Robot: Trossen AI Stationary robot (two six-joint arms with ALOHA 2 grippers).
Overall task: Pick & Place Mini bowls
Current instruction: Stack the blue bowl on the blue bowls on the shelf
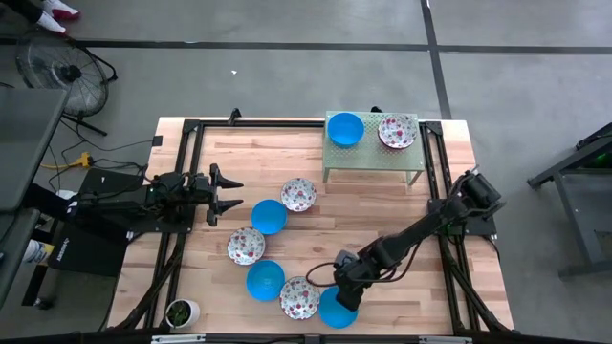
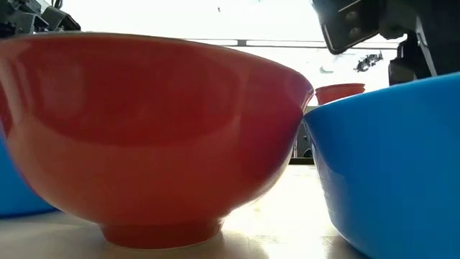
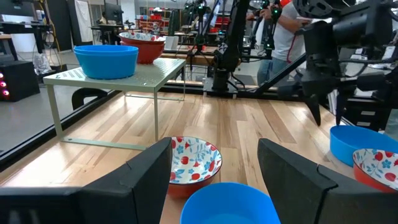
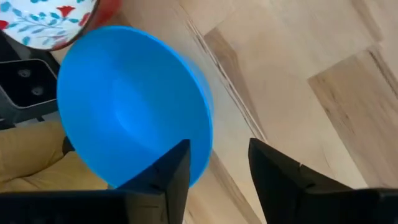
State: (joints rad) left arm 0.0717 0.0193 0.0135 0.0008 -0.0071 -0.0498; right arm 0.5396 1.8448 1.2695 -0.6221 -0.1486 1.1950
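The plain bright blue mini bowl [image 1: 335, 308] you were working on sat at the near edge of the wooden worktop [image 1: 382, 205], just beside a white bowl with red floral speckle [image 1: 299, 298]. Your right hand [image 1: 346, 287] was over its rim, and in the right wrist view the fingers [image 4: 168, 177] stood spread with the rim edge between them, gripping nothing. Whether you were setting it down or about to take it could not be read from that alone; I judged the bowl to be resting on the wood.

To do this step well, you needed to keep one finger inside the rim and one outside, come straight down, and close only once the wall was squarely between the pads. The smooth curved wall looked likely to slip under a shallow bite.

Nearby lay two more blue bowls [image 1: 265, 280] [image 1: 269, 216] and two more speckled ones [image 1: 246, 246] [image 1: 298, 194], close together. The pale green perforated metal stand [image 1: 373, 158] at the far side already carried a blue bowl [image 1: 345, 128] and a speckled bowl [image 1: 397, 132]. The speckled neighbour was the real obstacle: a sideways lift could have knocked it.

Your left hand [image 1: 228, 193] waited spread at the left side, near the middle blue bowl. A small white cup with a green plant [image 1: 181, 311] stood at the near left corner, well apart.
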